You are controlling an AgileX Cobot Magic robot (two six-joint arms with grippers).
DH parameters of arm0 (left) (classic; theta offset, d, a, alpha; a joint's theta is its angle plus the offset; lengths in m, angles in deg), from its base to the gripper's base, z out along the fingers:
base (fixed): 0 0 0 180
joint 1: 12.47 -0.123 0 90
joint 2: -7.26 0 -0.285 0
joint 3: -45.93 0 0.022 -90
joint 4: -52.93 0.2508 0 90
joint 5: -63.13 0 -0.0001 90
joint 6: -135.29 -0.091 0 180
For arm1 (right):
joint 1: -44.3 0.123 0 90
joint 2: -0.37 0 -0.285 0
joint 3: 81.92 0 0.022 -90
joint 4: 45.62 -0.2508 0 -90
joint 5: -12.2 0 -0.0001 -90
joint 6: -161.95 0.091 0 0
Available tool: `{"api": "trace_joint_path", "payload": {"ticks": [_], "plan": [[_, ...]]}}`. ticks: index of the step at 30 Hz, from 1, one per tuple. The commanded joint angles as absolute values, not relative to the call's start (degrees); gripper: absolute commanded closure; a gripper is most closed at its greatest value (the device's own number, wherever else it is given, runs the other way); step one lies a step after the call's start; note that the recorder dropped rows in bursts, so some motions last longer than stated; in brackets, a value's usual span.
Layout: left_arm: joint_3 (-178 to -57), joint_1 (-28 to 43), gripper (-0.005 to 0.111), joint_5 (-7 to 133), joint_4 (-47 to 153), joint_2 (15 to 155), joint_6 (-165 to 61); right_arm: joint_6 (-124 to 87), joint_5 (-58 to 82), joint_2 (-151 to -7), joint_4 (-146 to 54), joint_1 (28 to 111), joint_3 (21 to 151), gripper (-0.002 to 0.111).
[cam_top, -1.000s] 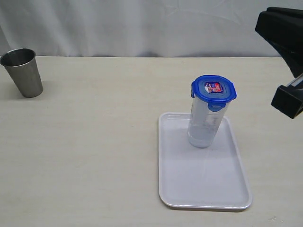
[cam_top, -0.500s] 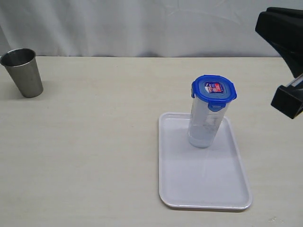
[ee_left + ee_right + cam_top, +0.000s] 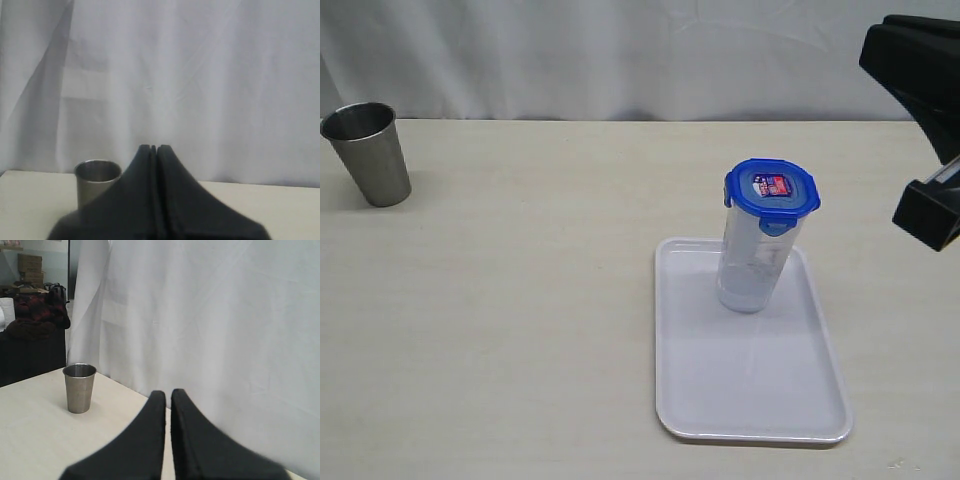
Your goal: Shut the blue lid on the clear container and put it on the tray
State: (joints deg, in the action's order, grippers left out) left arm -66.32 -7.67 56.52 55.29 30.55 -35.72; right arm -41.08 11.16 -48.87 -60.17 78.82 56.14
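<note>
The clear container [image 3: 750, 268] stands upright at the far end of the white tray [image 3: 750, 395], right of the table's middle. The blue lid [image 3: 771, 188] with its red-blue sticker sits on the container's rim. My right arm shows only as black parts at the right edge of the exterior view, well clear of the container. The right gripper [image 3: 168, 392] is shut with nothing between its fingers, a thin slit between them. My left gripper [image 3: 153, 147] is shut and empty too; it is out of the exterior view.
A grey steel cup [image 3: 367, 153] stands at the table's far left, also seen as the steel cup [image 3: 95, 181] and the steel cup [image 3: 79, 387] in the wrist views. A white curtain [image 3: 620, 50] hangs behind the table's far edge.
</note>
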Motion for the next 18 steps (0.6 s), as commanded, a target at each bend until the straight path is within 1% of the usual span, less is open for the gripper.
{"api": "trace_joint_path", "payload": {"ticks": [1, 8, 18], "plan": [[-62.7, -11.0, 0.107, 56.6, 54.3, 27.8, -35.4, -41.3, 11.2, -48.7, -60.2, 78.4, 55.8, 0.104], [-59.4, -13.9, 0.107, 57.7, 54.3, 23.7, -35.4, -41.3, 11.2, -48.7, -60.2, 78.4, 55.8, 0.104], [-58.3, -13.9, 0.107, 61.9, 54.4, 21.2, -35.5, -41.3, 11.2, -48.7, -60.2, 78.4, 55.8, 0.104]]}}
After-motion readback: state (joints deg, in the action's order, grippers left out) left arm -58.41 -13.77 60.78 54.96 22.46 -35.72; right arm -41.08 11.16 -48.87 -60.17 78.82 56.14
